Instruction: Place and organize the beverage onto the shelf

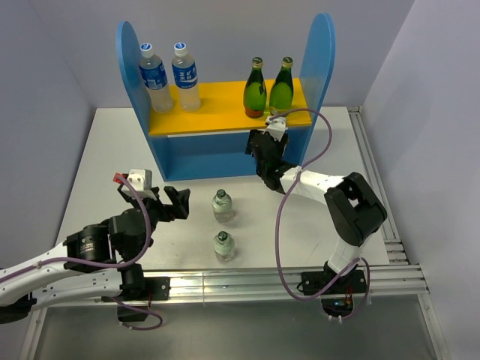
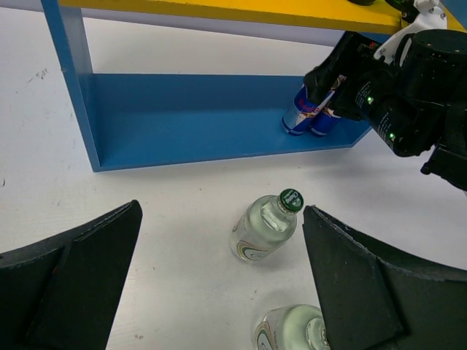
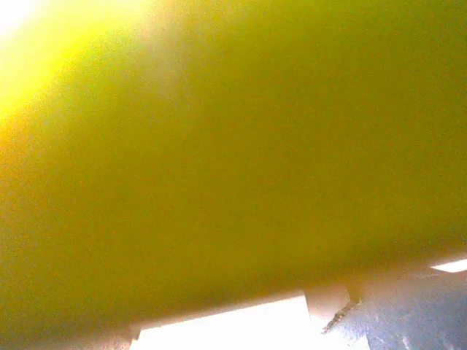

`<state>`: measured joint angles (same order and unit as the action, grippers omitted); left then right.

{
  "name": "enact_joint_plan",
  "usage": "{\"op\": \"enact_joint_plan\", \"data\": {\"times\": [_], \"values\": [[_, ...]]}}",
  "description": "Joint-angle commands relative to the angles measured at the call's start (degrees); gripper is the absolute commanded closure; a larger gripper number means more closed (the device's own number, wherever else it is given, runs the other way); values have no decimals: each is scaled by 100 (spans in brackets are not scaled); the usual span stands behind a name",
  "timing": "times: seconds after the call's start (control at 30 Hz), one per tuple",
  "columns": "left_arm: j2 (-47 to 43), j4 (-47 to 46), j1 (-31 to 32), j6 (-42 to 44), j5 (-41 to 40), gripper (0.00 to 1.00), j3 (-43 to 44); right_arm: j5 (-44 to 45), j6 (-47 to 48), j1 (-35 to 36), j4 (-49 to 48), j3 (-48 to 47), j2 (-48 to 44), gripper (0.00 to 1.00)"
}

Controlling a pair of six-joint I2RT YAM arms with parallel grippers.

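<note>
While the left gripper [image 1: 174, 204] hangs spread wide at lower left, the right gripper [image 2: 327, 79] is at two cans [image 2: 306, 117] inside the shelf [image 1: 210, 157], centre frame. Whether its jaws are spread or pinching cannot be told.

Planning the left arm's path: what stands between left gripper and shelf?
A clear bottle stands between left gripper and shelf, seen in left wrist view.

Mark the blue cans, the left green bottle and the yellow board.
blue cans [image 2: 298, 118], left wrist view, left can's side.
left green bottle [image 1: 255, 94], top external view, its body.
yellow board [image 1: 217, 106], top external view, bare middle.
</note>
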<state>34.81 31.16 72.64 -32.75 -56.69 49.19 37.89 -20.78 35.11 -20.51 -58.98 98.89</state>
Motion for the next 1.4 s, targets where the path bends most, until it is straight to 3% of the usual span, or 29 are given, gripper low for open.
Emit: {"op": "enact_joint_plan", "data": {"times": [0.0, 0.07, 0.1, 0.2, 0.23, 0.47, 0.6, 0.73, 1.0, 1.37], "values": [[-44, -22, 48, -56, -88, 1, 64, 34, -164, 22, 91, 168, -36, 22], [-44, -31, 48, -56, -88, 1, 56, -53, -111, 83, 13, 264, -177, 21], [-44, -31, 48, -56, -97, 1, 47, -97, -50, 101, -31, 317, -325, 12], [-35, -31, 48, -65, -106, 1, 47, -142, 47, 241, -128, 527, -659, 10], [-35, -31, 48, -65, -106, 1, 47, -89, 47, 285, -111, 615, -756, 0], [78, -153, 48, 40, -36, 1, -6, 279, 100, 856, 152, 1046, -1776, 0], [656, -250, 40, 198, 271, 1, 3, 710, 21, 1365, 513, 1362, -2705, 0], [1308, -530, -222, 277, 1033, 1, -32, 895, -233, 1875, 1056, 1739, -3944, 0], [2090, -1586, -1006, 515, 2547, 1, -252, 1168, -489, 2070, 2007, 2338, -5694, 0], [3032, -2026, -1041, 533, 2707, 1, 29, 1405, -542, 2079, 2500, 2637, -6321, 0]]}}
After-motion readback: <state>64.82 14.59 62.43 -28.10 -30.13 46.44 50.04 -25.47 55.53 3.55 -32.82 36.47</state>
